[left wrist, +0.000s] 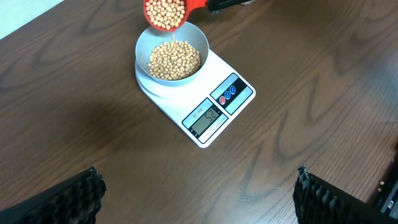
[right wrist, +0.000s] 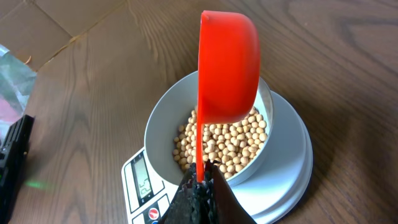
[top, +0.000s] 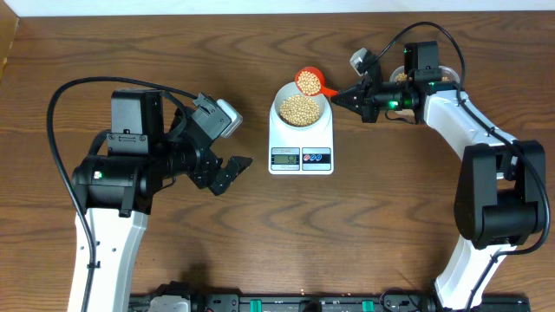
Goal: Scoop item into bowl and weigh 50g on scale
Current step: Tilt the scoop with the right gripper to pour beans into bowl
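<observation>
**Weighing station: bowl of beans on scale, scoop held above**

- Table (top: 390,199): dark wood-grain top; carries everything listed below.
- Scale (top: 325,137): white, flat, rectangular; stands at the table's centre between the two arms. The display (left wrist: 207,118) and the three round buttons (left wrist: 227,93) lie along the edge nearer the arm bases. The display shows digits, but they are too small to read with certainty.
- Bowl (top: 277,106): small, pale, round with a thick rim; sits upright on the scale platform, on the half away from the display.
- Beans (top: 302,109): small, round, tan-yellow. One lot covers the floor of the bowl in a shallow heap. A second lot lies in the scoop.
- Orange scoop (top: 309,81): round plastic cup on a straight handle. It hangs in the air over the far rim of the bowl, tipped with its mouth toward the bowl, and does not touch the bowl.
- Right gripper (top: 336,97): reaches in from the right of the scale, jaws clamped tight on the end of the scoop handle; the right wrist view shows the handle running up from between the fingers.
- Left gripper (top: 232,173): left of the scale and apart from it, jaws spread wide, holding nothing. Its dark ribbed fingers (left wrist: 74,199) frame the bottom corners of the left wrist view.
</observation>
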Motion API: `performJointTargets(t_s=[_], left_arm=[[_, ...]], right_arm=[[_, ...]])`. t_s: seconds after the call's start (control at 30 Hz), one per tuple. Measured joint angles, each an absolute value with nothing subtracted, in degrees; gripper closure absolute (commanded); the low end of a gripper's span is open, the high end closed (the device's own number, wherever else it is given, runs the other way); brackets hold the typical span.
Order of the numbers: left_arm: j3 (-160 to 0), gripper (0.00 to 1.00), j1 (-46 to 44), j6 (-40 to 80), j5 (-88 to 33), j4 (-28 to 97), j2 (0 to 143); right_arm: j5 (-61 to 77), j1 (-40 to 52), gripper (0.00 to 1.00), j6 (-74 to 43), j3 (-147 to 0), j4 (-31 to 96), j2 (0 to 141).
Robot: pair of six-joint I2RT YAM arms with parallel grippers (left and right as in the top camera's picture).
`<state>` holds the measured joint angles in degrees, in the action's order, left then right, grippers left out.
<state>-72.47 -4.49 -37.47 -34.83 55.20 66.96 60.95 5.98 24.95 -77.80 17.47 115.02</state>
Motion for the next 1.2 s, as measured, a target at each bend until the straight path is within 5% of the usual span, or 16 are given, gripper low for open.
performJointTargets(t_s=[1.2], left_arm=[[-72.5, 0.01, -4.5, -37.5, -34.8, 55.2, 67.0]], right_arm=[[64.7, 6.1, 0.99, 16.7, -77.8, 13.7, 115.0]])
